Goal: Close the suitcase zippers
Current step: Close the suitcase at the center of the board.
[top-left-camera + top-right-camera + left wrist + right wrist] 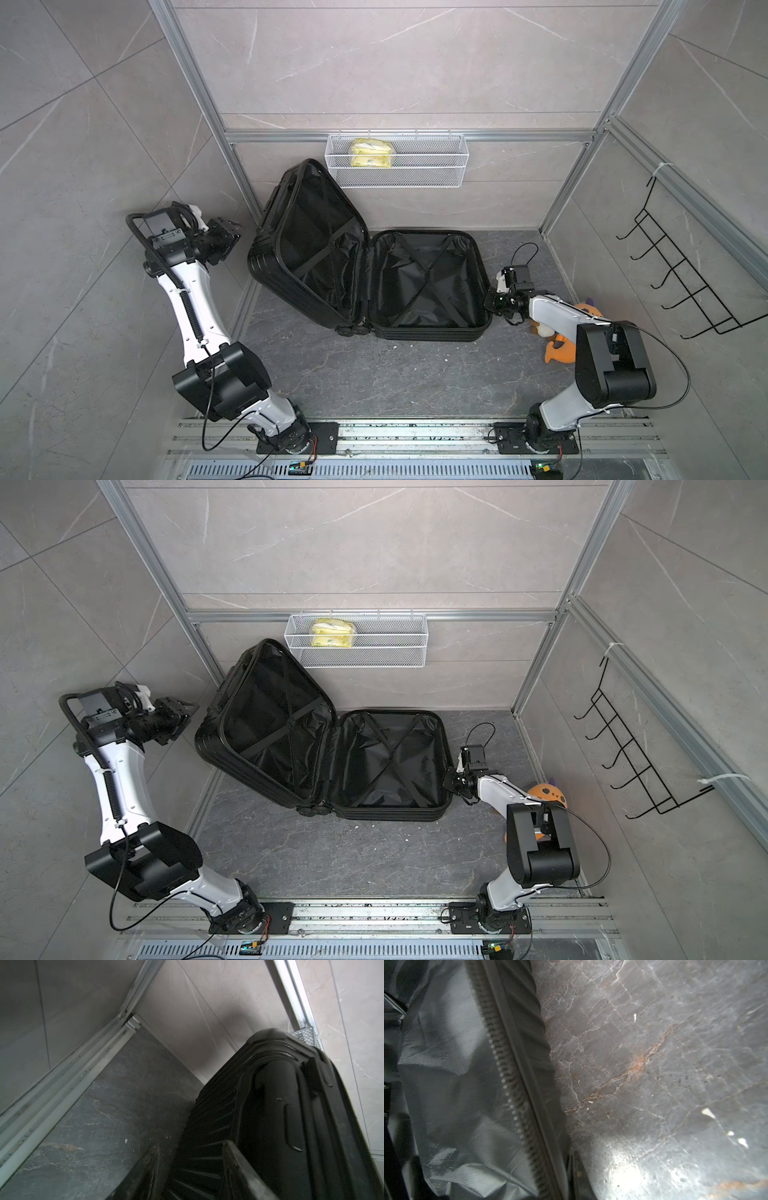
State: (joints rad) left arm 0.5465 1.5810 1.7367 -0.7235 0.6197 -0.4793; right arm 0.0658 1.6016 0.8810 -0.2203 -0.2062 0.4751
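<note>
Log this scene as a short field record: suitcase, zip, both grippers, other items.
suitcase: open; one shell flat on the floor, the other propped up, tilted
zippers: undone; pulls not made out
left gripper: open, beside the raised shell's outer side, holding nothing
right gripper: shut, low at the flat shell's outer rim
other: yellow packet in wire basket; orange plush toy on the floor

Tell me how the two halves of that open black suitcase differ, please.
The raised half stands tilted up from the hinge, while the flat half lies on the floor, open side up. The raised half shows a broad stretch of ribbed outer shell; the flat half shows only a thin ribbed edge. The left gripper is beside the raised half, the right gripper at the flat half's outer edge. Both have black lining with crossed straps.
</note>
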